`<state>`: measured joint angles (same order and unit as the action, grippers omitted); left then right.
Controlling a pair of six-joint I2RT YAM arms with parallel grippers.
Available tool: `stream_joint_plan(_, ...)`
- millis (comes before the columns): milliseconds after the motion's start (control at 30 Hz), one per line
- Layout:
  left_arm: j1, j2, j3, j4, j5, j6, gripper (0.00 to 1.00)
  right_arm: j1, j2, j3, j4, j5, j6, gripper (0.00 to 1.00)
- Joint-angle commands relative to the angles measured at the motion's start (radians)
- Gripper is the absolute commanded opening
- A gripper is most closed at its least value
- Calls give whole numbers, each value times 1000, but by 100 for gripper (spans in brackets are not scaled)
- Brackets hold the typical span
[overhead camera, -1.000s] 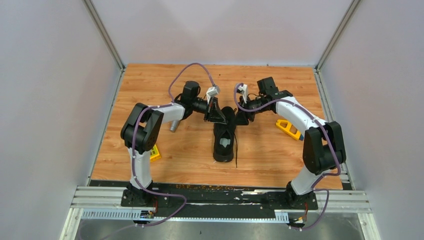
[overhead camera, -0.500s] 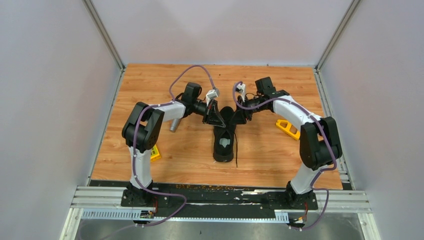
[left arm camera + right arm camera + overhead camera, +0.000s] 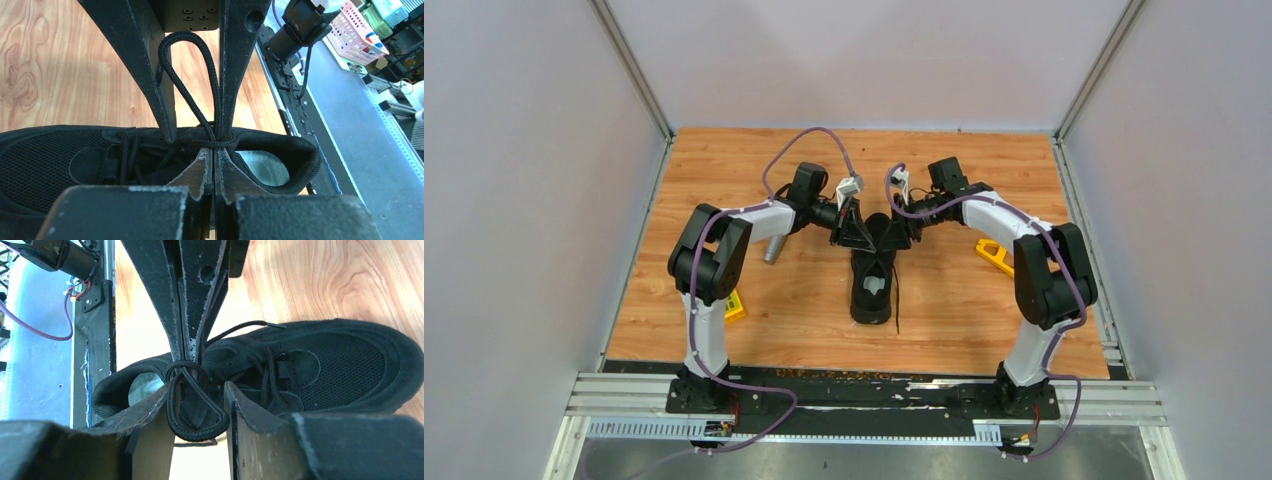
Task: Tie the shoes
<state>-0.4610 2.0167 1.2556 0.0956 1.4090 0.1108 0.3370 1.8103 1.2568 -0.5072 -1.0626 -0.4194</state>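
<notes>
Black low-top sneaker with thin black laces and a pale grey insole lies in the middle of the wooden plank surface in the top view. Its toe points away from the arm bases and its heel opening is nearer them. The left gripper and the right gripper meet over its laced part from either side, too small here to read their jaws. In the left wrist view the left gripper is pressed together on the base of a thin black lace loop, just above the tongue. The loop rises between the two spread fingers of the right gripper, which is not clamped on it. In the right wrist view the same loop sits in the gap of the right gripper, whose fingers are apart; whether it brushes one finger or only lies just beside it, I cannot tell. The lace looks soft, limp and round-braided, likely to slide through smooth pads and lose its shape once let go. The hold therefore belongs on the loop's doubled cord near its base, pinched firmly. The sneaker itself seems light with a pliant mesh upper, so a pull on the lace could drag or tip it rather than tighten the knot.
</notes>
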Motion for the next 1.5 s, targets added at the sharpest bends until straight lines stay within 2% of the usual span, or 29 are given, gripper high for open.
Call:
stream_joint_plan(0,2,1,34,11,22,9,0,6,9,-13,90,-111,-5,39)
stream_joint_plan(233,4,3,33,5,33,8,0,9,41,-12,95,-170,-23,27)
stream_joint_plan(333,4,2,31,4,32,9,0,8,38,-25,97,-159,-35,25)
stream_joint_plan(533,8,3,31,3,22,13,0,9,44,-31,97,-153,-36,12)
stream_joint_plan(900,24,-1,24,44,-55,-16,0,-1,-6,-76,91,-91,-14,1)
stream_joint_plan(1000,24,-3,11,88,-57,-61,0,-3,1,-73,90,-88,5,3)
stream_joint_plan(1100,24,-5,-6,147,-52,-97,0,-4,4,-73,91,-88,3,17)
stream_joint_plan(1133,23,-5,-10,160,-51,-126,0,-3,5,-72,92,-89,1,17)
stream_joint_plan(1267,24,-1,-25,212,-49,-167,0,-4,17,-56,94,-95,10,7)
stream_joint_plan(1467,24,1,-24,167,-47,-138,0,-25,10,-61,124,-74,80,4)
